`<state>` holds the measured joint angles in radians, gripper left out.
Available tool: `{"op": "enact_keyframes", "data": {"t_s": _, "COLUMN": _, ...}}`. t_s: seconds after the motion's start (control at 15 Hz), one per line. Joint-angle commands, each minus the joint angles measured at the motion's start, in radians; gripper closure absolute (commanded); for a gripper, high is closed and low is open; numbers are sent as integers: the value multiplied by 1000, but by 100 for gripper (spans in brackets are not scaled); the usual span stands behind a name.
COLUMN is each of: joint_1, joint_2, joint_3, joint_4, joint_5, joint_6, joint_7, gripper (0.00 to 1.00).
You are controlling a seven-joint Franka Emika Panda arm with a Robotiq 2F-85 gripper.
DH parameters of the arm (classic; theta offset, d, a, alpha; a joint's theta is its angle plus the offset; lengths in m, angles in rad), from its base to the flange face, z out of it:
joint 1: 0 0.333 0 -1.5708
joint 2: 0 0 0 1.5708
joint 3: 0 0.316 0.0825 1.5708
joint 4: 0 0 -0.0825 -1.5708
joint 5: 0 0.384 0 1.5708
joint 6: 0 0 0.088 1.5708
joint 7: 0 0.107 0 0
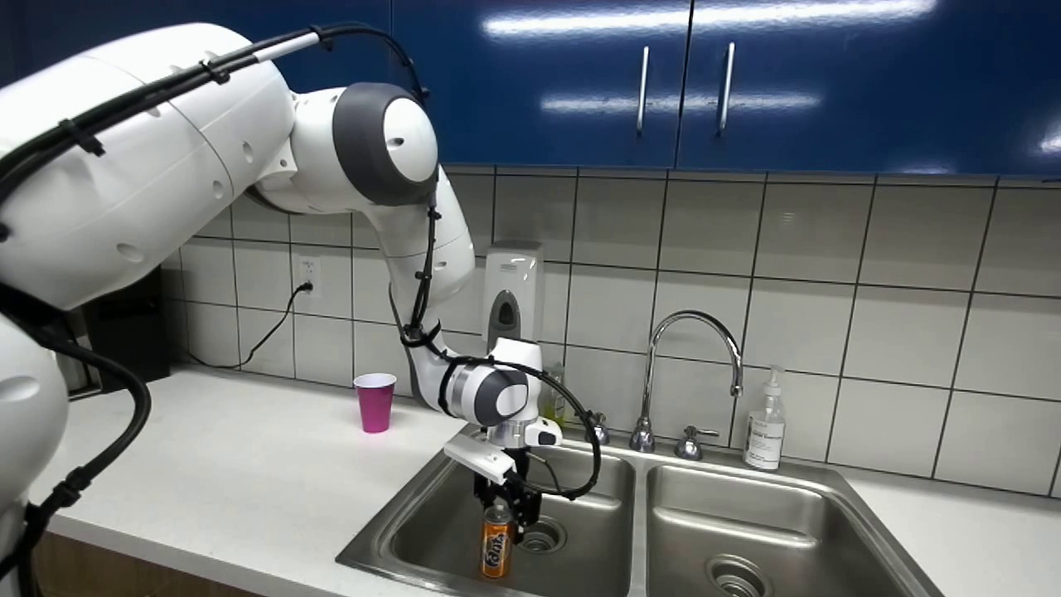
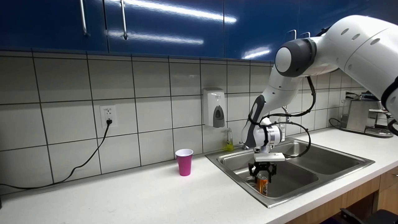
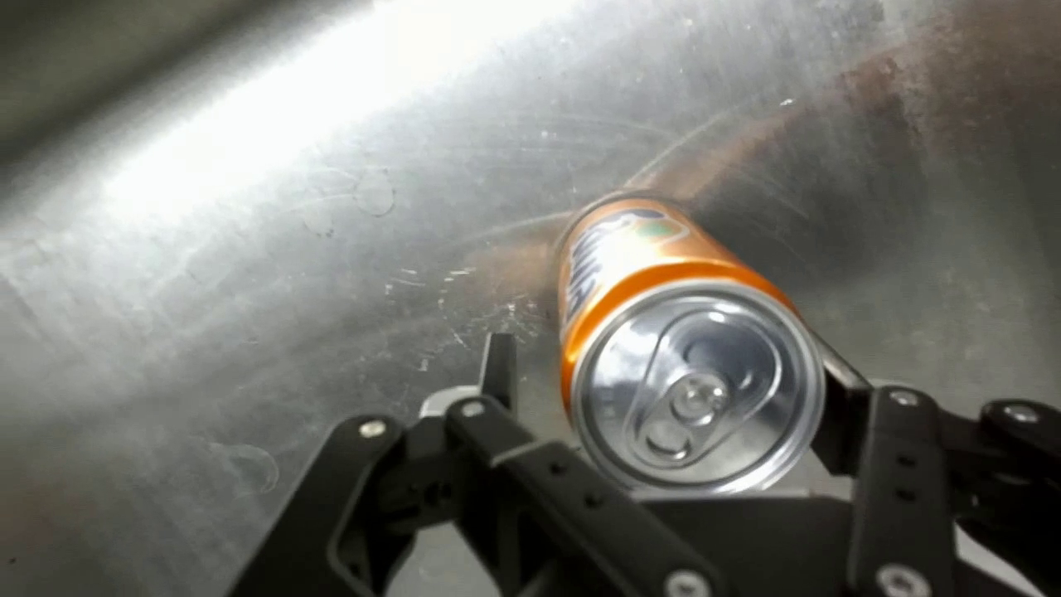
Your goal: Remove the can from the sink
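Note:
The orange can (image 1: 496, 551) stands upright in the bowl of the steel sink (image 1: 373, 535) nearest the pink cup. It also shows in an exterior view (image 2: 262, 186), inside the sink (image 2: 238, 179). In the wrist view the silvery can top (image 3: 696, 398) faces the camera, over the bowl floor (image 3: 273, 282). My gripper (image 1: 506, 512) is low over the can with its fingers open on either side (image 2: 263, 178). In the wrist view the gripper (image 3: 670, 373) has a gap between its left finger and the can. The right finger is close to the can; contact is unclear.
A pink cup (image 1: 375, 404) stands on the counter beside the sink. The chrome faucet (image 1: 651, 373) and a pump bottle (image 1: 764, 435) stand behind the bowls. A wall dispenser (image 2: 214, 107) hangs above a small yellow-green bottle (image 2: 229, 141). Blue cabinets (image 1: 539, 83) are overhead.

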<state>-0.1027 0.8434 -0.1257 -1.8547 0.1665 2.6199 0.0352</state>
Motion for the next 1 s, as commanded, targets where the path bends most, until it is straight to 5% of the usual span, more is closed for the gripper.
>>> {"op": "enact_keyframes", "data": {"t_s": 0.0, "joint_1": 8, "joint_2": 8, "joint_3": -19, "joint_4": 26, "joint_5": -41, "joint_6": -35, "joint_7": 55, "gripper": 51}}
{"op": "enact_keyframes", "data": {"t_s": 0.13, "joint_1": 12, "joint_2": 8, "joint_3": -25, "joint_4": 26, "joint_5": -49, "joint_6": -38, "joint_7": 68, "gripper": 62}}
{"op": "enact_keyframes", "data": {"t_s": 0.93, "joint_1": 34, "joint_2": -173, "joint_3": -50, "joint_4": -59, "joint_5": -55, "joint_6": -120, "joint_7": 143, "gripper": 62}}
